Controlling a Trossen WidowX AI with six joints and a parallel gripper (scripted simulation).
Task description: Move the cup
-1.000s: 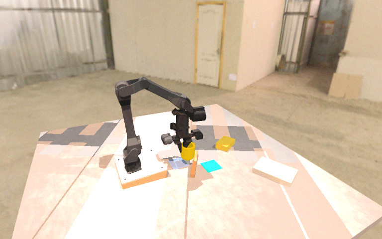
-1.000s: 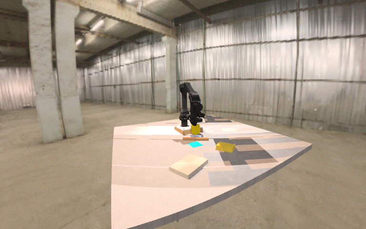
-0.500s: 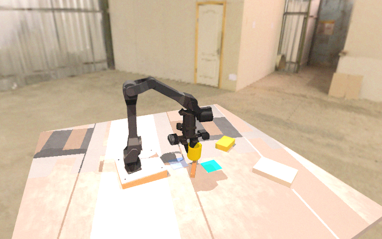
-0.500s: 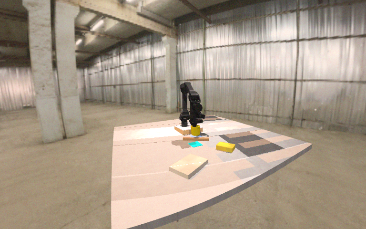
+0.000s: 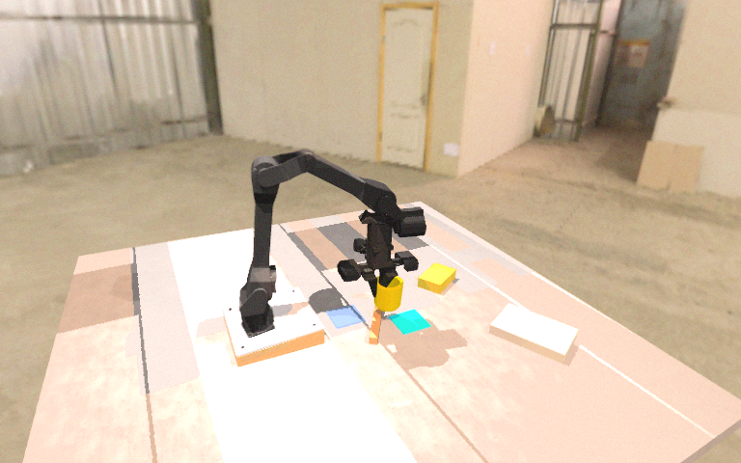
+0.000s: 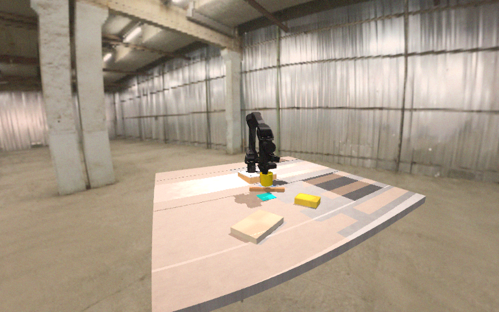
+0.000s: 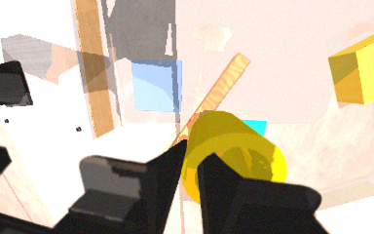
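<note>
The yellow cup (image 5: pixel 389 295) (image 6: pixel 266 179) (image 7: pixel 219 128) is held up in the air, about upright. My gripper (image 5: pixel 380 283) (image 7: pixel 192 144) is shut on the cup's wall, one finger inside the rim and one outside. The cup hangs above the orange-brown wooden bar (image 5: pixel 374 330) (image 6: pixel 267 189) (image 7: pixel 224 85), which lies between the two pads. The blue pad (image 5: pixel 343 316) (image 7: pixel 157 87) is on the arm's base side of the bar. The cyan pad (image 5: pixel 409 321) (image 6: pixel 266 196) (image 7: pixel 257 128) is on the far side, partly hidden by the cup in the wrist view. I cannot make out the marbles.
A yellow block (image 5: pixel 437 278) (image 6: pixel 307 201) (image 7: pixel 348 73) lies beyond the cyan pad to one side. A large pale slab (image 5: pixel 534 330) (image 6: pixel 257 225) lies farther out from the arm. The arm's base plate (image 5: pixel 289 330) is near the blue pad.
</note>
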